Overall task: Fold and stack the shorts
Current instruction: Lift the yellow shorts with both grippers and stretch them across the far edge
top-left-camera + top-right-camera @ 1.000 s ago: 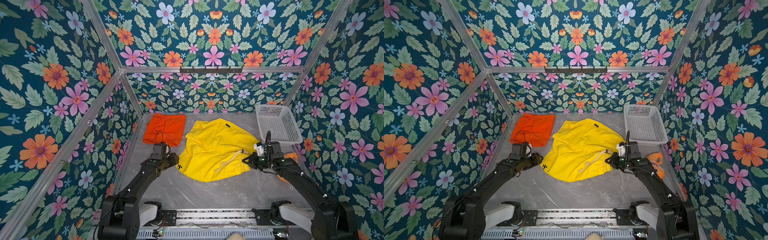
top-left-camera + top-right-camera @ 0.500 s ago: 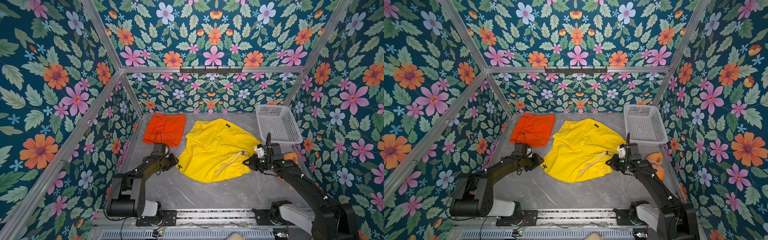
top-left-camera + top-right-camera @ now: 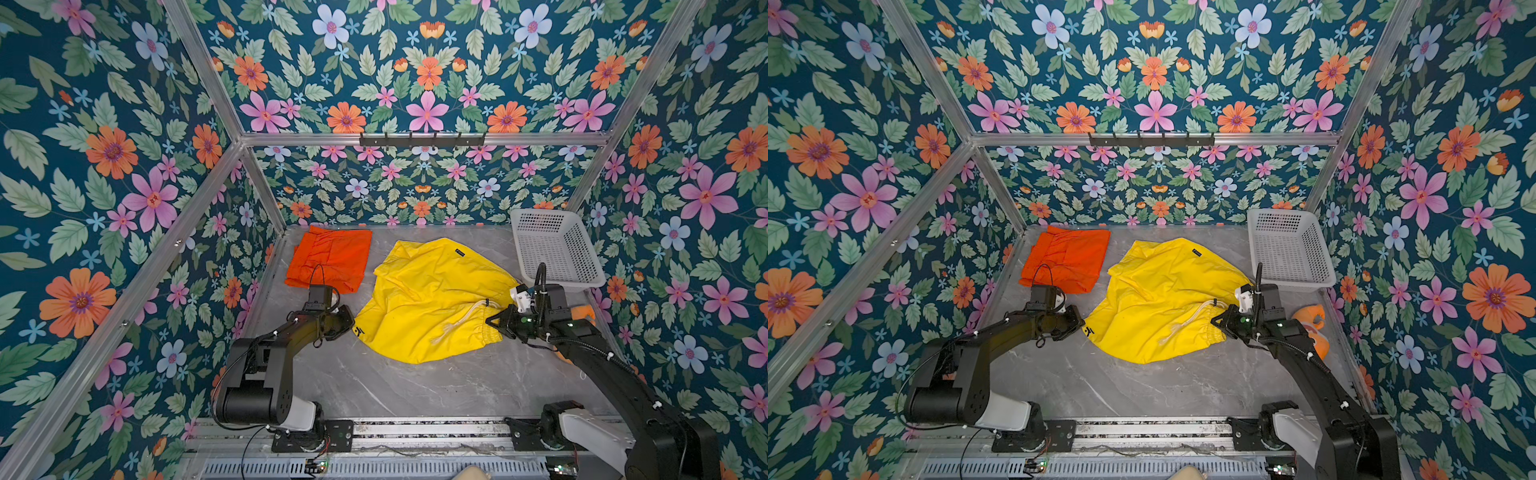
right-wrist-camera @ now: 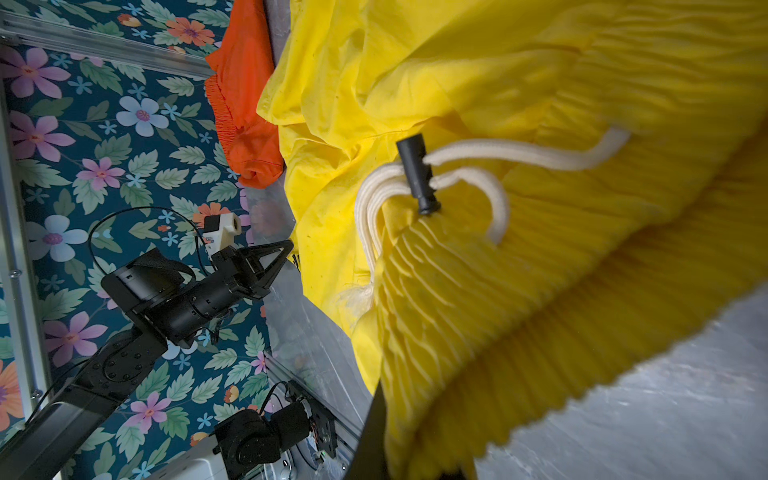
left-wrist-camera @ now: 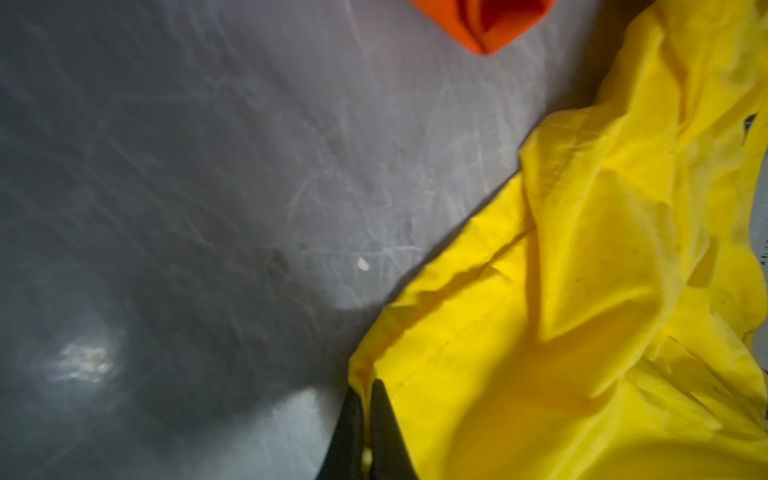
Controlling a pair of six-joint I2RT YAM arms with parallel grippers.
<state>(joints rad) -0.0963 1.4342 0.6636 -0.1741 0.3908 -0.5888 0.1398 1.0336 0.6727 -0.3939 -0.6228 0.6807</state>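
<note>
Top views: left gripper [image 3: 352, 327] sits lower left of centre, pinched tight on the left hem corner of the yellow shorts [image 3: 424, 299], right by the small logo. Left wrist view agrees: both fingers [image 5: 386, 428] are together with yellow hem between them. Right gripper [image 3: 493, 323] is at centre right, clamped on the elastic waistband. In the right wrist view, gathered waistband lies against its finger; drawstring [image 4: 478, 160] and black cord lock [image 4: 417, 174] lie loose on top. Yellow shorts are spread, rumpled, mid-table [image 3: 415, 386]. Further back, upper left of the table: orange shorts [image 3: 332, 259], folded flat, just beside the yellow pair. White basket [image 3: 540, 220] is in the back right corner.
</note>
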